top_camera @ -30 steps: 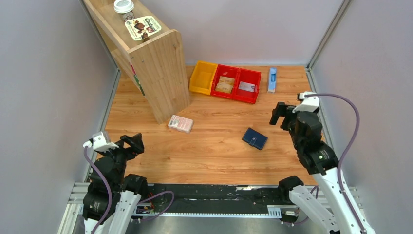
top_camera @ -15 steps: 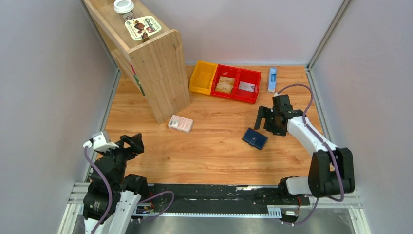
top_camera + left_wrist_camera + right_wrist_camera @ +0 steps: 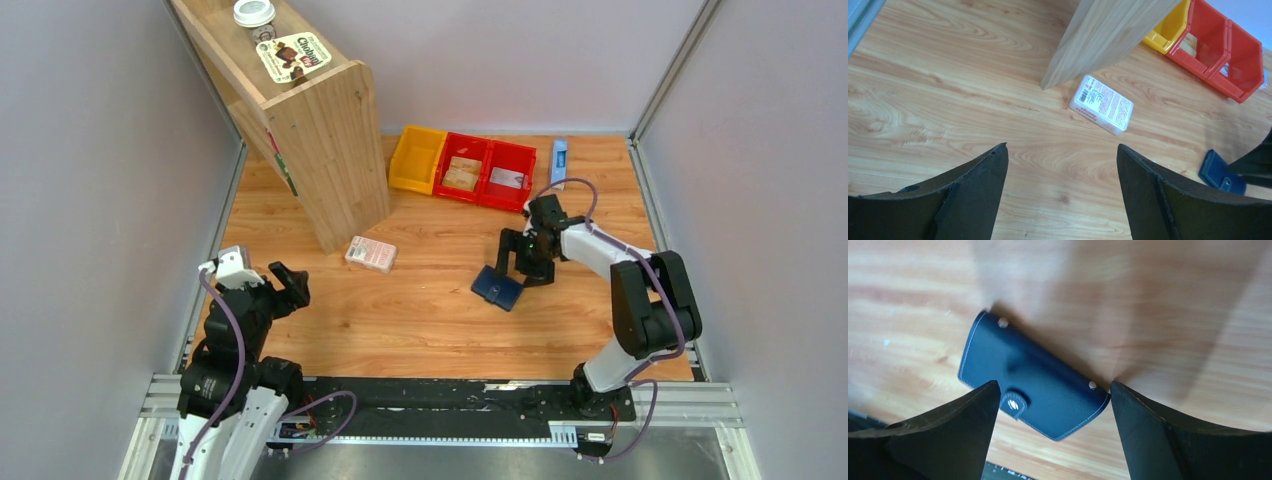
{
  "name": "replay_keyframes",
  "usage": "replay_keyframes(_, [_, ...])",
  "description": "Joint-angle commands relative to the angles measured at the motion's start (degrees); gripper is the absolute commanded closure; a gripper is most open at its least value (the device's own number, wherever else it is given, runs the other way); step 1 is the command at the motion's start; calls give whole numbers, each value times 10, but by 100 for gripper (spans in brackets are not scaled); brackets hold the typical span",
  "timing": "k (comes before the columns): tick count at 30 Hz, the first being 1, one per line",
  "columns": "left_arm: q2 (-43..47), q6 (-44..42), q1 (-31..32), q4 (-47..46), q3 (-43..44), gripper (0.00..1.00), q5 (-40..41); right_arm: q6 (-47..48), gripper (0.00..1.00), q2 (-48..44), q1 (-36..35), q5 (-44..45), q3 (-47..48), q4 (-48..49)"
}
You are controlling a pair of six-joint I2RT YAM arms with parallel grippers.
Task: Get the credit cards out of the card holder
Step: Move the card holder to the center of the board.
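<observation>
The navy card holder lies closed on the wooden table, its clasp snapped shut. No credit cards show at it. My right gripper hangs low over it, open, and the holder lies between the two fingers with its corner at the right fingertip. My left gripper stands open over bare wood at the near left, far from the holder. A tan card and a pale card lie in the red bins.
A pink-and-white packet lies by the foot of the tall wooden shelf. A yellow bin and red bins stand at the back, with a slim blue-and-white box to their right. Grey walls enclose the table.
My right arm swung left and down onto the card holder, which has slid a little to the left. The left arm shifted slightly forward.
</observation>
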State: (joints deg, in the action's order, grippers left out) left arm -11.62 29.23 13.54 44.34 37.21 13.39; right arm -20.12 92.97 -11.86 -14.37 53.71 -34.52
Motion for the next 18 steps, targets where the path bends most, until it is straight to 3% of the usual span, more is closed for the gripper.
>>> replay_keyframes(1, [0,-10,3,-18,4,14,-19,-61,12,-23,-100,-55,-34,22])
replay_keyframes(5, [-9,-15,3,-21,3,14,-29,-130,13,-40,-198,-58,-41,49])
replay_keyframes(8, [-19,-18,3,-25,1,15,-40,-128,13,-49,-244,-52,-21,48])
replay_keyframes(12, [-70,10,3,0,11,20,-41,-103,18,-64,-248,-36,-19,49])
replay_keyframes(18, [-219,33,3,13,46,20,-149,-111,18,-113,-236,28,-57,84])
